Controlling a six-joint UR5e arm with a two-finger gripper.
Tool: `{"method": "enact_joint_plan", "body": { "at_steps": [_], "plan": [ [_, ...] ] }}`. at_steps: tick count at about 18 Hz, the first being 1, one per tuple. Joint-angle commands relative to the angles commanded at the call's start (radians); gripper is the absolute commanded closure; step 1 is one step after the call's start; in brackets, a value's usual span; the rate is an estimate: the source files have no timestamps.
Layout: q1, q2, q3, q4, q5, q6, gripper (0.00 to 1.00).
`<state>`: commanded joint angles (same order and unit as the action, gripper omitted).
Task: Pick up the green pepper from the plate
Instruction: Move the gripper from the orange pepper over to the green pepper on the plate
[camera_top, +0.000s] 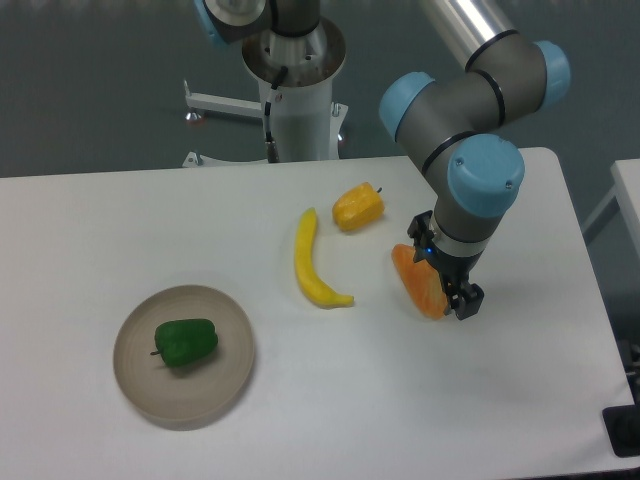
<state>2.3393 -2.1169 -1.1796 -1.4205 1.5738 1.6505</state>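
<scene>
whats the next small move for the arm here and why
Probably swing the pincer left across the table toward the plate. The green pepper lies on the plate at the near left, untouched, while the pincer hangs far to the right beside an orange piece. The pincer is already open, so it needs no opening on the way.

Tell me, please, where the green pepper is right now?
The green pepper lies on the plate at the table's front left, well left of the banana.
</scene>
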Motion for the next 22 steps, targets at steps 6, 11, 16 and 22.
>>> {"method": "enact_joint_plan", "body": {
  "at_steps": [6,11,16,22],
  "plan": [
    [-0.008,0.009,-0.009,0.0,-0.002,-0.023,0.0],
    [-0.049,0.017,-0.035,0.003,-0.046,-0.164,0.0],
    [-0.188,0.037,-0.069,0.052,-0.064,-0.392,0.0],
    [-0.351,0.038,-0.173,0.147,-0.064,-0.593,0.0]
  ]
}}
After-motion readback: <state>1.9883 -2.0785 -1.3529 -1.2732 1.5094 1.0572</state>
